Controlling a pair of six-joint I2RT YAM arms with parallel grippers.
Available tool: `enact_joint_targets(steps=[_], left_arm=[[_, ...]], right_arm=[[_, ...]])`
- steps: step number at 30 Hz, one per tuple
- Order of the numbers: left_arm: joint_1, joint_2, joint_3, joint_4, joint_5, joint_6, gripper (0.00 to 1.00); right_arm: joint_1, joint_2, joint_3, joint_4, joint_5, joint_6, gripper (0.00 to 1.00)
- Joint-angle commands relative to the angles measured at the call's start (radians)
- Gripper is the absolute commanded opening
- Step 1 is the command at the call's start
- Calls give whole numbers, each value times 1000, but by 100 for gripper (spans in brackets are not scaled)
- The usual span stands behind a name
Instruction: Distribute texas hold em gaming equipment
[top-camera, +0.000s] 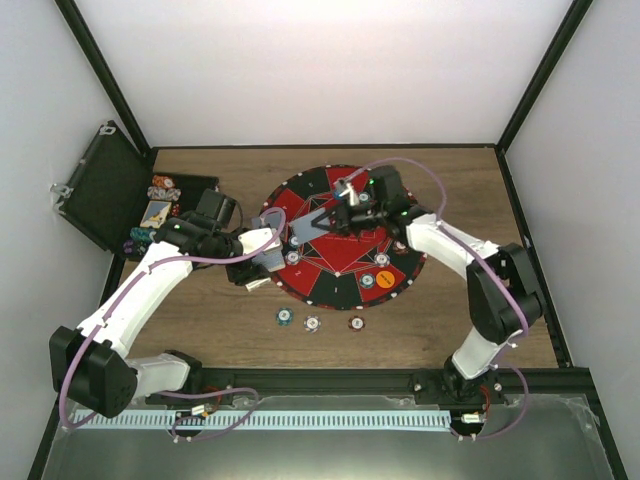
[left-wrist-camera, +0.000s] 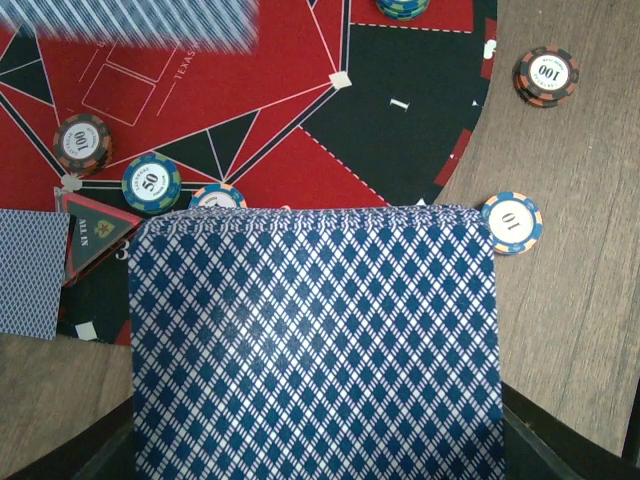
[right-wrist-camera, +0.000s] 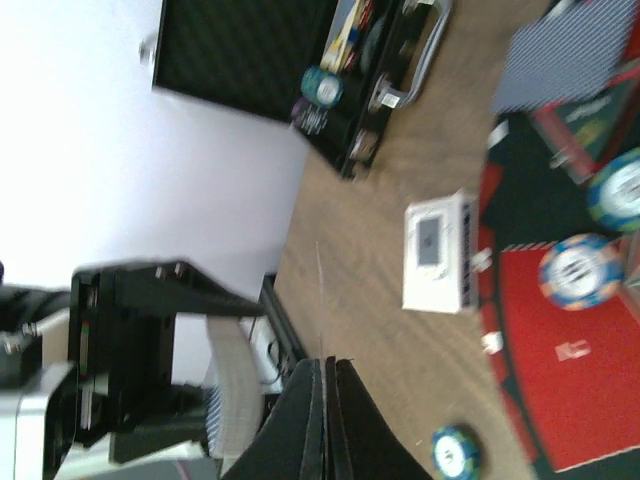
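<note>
Wood-grain bench (top-camera: 470, 200) carries one round red-and-black mat (top-camera: 322, 184). Three striped-edge chips (top-camera: 312, 323) lie on bare wood just off its near rim. One deck (left-wrist-camera: 315, 350) of blue diamond-patterned cards sits clamped in the left jaws, with one loose card (left-wrist-camera: 30, 272) flat to its left. Over the mat, the right jaws are pressed together; whether they pinch anything I cannot tell.

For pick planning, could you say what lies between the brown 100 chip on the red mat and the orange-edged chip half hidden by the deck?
A round blue-and-green 50 poker chip, shown in the left wrist view.
</note>
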Motion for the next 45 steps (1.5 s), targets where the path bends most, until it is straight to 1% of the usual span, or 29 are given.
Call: enact_joint_targets(steps=[1,6,9,14,17,20,21,23,26,27,28,32,33,34,35,36,39,43,45], left_arm=[[-1,3,18,15,19,-1,12],[-1,2,27,2,25,-2,12],[-1,1,31,0,28,-8,12],[-2,-2,39,-6,32,-12,12],[-2,-8,46,-12,44,-13,12],[-2,-5,50,-18,52,-16,12],[-3,-6,50,-19,54,-14,12],[-2,-6,44,-19,53,-11,12],[-3,-8,38,-19,52,-10,12],[-3,-10,36,-19,51,-8,12],[-3,-11,33,-20,49,-6,12],[-2,-17,23,-16,44,-5,12],[-1,-16,23,-16,42,-6,12],[-2,-15,23,-16,39,-6,12],[-2,-15,23,-16,38,-7,12],[-3,-15,24,-17,39,-9,12],[-2,-15,27,-14,43,-19,12],[-2,-13,46,-22,63,-39,12],[-2,-13,42,-24,71,-39,12]], right_arm=[[-134,52,117,-85,-16,-78,1],[-239,245,348,-193,49,-173,1],[-268,410,546,-263,100,-211,1],[-274,707,914,-402,184,-253,1],[-274,816,1052,-429,231,-253,2],[-275,887,1117,-428,239,-245,6],[-275,896,1122,-426,240,-242,7],[-275,907,1122,-426,253,-243,16],[-276,899,1120,-439,273,-261,36],[-276,890,1116,-442,282,-268,48],[-277,876,1112,-444,294,-279,56],[-279,816,1109,-469,367,-324,77],[-281,771,1107,-476,391,-333,82],[-280,749,1104,-484,415,-343,90],[-280,725,1101,-493,445,-348,94],[-280,698,1089,-498,462,-352,96],[-277,591,1000,-481,475,-347,98],[-243,369,681,-390,475,-302,100],[-209,239,496,-310,430,-272,100]])
